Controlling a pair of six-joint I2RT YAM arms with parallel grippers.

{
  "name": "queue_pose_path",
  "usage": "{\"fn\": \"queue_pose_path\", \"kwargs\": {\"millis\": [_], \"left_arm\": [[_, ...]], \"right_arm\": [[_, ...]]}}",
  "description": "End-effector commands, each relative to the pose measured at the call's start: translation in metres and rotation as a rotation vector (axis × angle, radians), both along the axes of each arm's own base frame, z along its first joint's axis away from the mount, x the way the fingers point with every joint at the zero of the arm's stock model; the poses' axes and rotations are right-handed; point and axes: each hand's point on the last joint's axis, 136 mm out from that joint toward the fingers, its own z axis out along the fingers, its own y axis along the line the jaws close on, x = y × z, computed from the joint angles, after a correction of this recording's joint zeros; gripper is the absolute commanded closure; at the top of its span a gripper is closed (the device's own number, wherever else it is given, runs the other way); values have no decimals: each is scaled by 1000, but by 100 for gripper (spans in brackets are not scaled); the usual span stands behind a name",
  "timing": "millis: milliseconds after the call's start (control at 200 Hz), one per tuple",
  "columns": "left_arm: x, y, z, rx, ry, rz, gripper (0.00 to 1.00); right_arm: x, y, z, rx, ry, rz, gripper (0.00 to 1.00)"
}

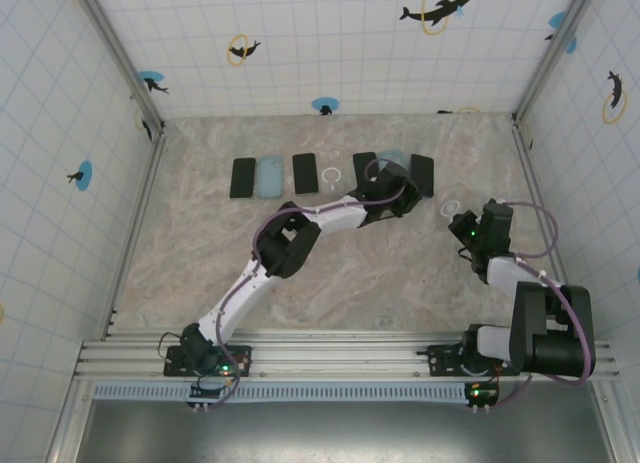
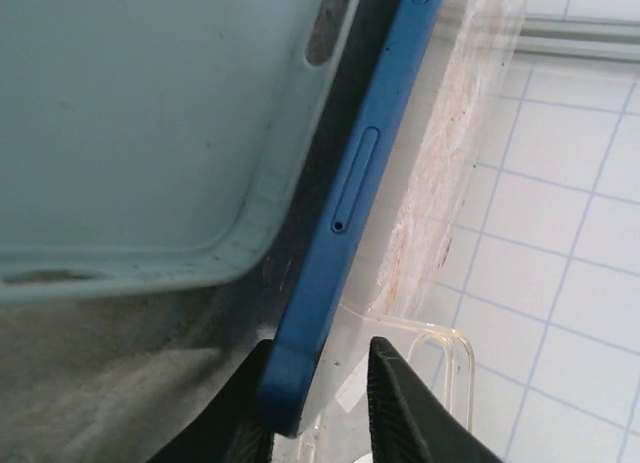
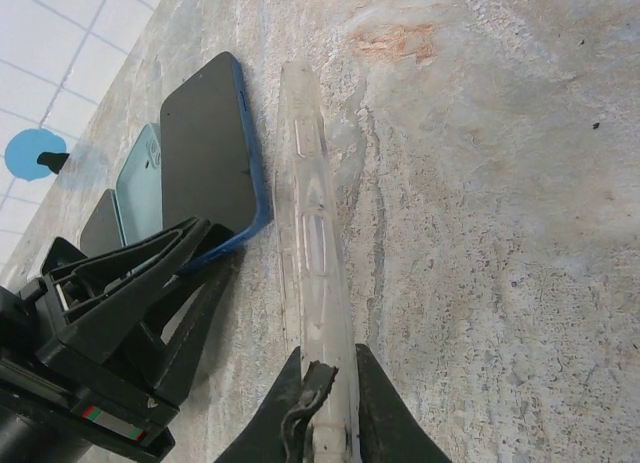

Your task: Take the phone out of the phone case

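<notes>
Where left fingers (image 3: pixel 140 273) clamp, the phone's (image 3: pixel 205 153) end hides.

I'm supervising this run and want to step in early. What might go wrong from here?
The left gripper pinches the blue phone at one end only, so it may pivot or slip. The right gripper holds the clear case by its thin wall, which could flex free. The teal case lies close beside the phone and might get knocked.
</notes>
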Motion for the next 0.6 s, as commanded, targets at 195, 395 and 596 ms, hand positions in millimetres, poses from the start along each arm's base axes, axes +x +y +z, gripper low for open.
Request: {"fn": "queue_pose_path", "kwargs": {"millis": [195, 395, 596], "left_arm": [[13, -9, 27, -50, -68, -30, 82], [17, -16, 26, -85, -74, -29, 83], [16, -25, 25, -114, -73, -28, 83]], "right_arm": [[0, -8, -5, -19, 12, -21, 93], [4, -10, -1, -23, 1, -26, 93], [5, -12, 0, -22, -3, -31, 93]]}}
